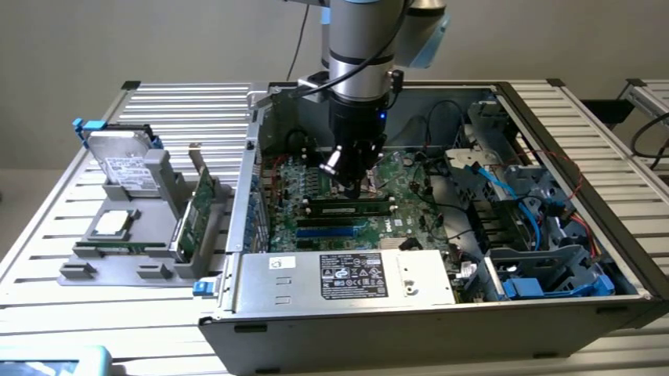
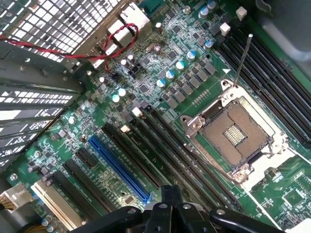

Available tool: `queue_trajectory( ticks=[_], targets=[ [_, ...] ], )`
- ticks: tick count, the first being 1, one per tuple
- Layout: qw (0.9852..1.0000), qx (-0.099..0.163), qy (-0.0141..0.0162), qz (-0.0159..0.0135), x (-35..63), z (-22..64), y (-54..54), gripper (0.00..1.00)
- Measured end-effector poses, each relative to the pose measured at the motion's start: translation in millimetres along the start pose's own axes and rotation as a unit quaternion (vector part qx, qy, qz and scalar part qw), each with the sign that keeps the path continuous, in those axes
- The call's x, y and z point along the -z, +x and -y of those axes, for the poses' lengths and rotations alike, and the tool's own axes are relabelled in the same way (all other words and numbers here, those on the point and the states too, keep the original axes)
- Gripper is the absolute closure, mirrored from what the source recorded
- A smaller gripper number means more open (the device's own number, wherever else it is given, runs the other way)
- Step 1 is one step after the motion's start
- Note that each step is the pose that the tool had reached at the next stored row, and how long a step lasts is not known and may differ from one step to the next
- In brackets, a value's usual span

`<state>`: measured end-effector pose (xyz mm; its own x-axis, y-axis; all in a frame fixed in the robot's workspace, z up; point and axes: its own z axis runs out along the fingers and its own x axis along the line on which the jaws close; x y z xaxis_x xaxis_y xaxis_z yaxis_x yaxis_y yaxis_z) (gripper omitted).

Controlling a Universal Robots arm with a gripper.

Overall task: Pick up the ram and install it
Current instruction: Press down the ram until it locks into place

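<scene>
The ram [image 1: 350, 208], a long narrow green stick with black chips, stands on edge in a slot of the motherboard [image 1: 403, 176] inside the open computer case. My gripper [image 1: 352, 190] hangs straight down over the middle of the stick, its tips at or just above the stick's top edge. The fingers look shut, with nothing between them. In the wrist view the gripper [image 2: 171, 195] sits low over the board's long black slots [image 2: 160, 145], beside the empty processor socket [image 2: 236, 133].
The case walls [image 1: 251, 157] ring the board, with a power supply [image 1: 345, 276] in front and cables and a drive cage [image 1: 522, 219] at the exterior view's right. A grey holder [image 1: 125, 258] outside holds a hard drive [image 1: 124, 164], a square silver processor [image 1: 113, 223] and an expansion card [image 1: 199, 211].
</scene>
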<state>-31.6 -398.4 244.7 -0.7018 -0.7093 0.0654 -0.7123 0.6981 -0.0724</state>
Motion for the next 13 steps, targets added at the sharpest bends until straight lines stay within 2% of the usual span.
queue_trajectory(
  ticks=[7,13],
  targets=[
    [0.9993,-0.036,0.0041,0.0025,0.0,0.0,0.0,0.89],
    [0.9977,-0.068,0.0074,0.0045,0.0,0.0,0.0,0.89]
  ],
)
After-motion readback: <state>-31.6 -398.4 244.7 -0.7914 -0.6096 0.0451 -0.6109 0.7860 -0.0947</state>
